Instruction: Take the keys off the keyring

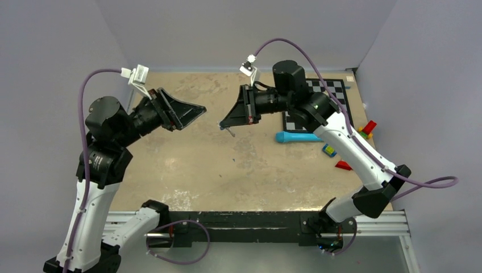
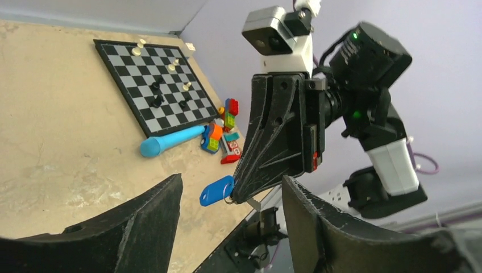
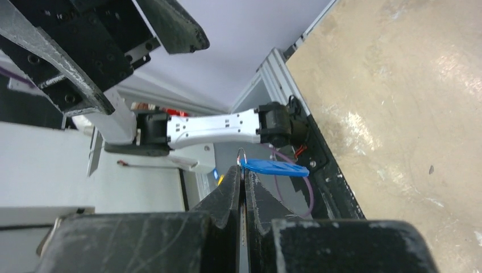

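My right gripper (image 1: 223, 124) (image 3: 243, 170) is held above the middle of the table, shut on a thin grey metal key whose edge shows between its pads (image 3: 244, 224). The wire keyring (image 3: 241, 153) (image 2: 230, 198) sticks out past the fingertips. A bright blue oval tag (image 2: 217, 190) (image 3: 274, 166) hangs from it. A toothed key blade (image 2: 254, 203) pokes out under the tip. My left gripper (image 1: 202, 109) (image 2: 232, 178) faces it a short way to the left, open and empty. Its fingers (image 2: 153, 213) are still a little short of the tag.
A chessboard (image 1: 318, 105) (image 2: 159, 85) with several pieces lies at the back right. In front of it are a light-blue tube-shaped tool (image 1: 298, 137) (image 2: 170, 140), a blue-and-yellow block (image 1: 328, 150) and coloured toy bricks (image 1: 366, 129) (image 2: 226, 128). Grey walls close off three sides.
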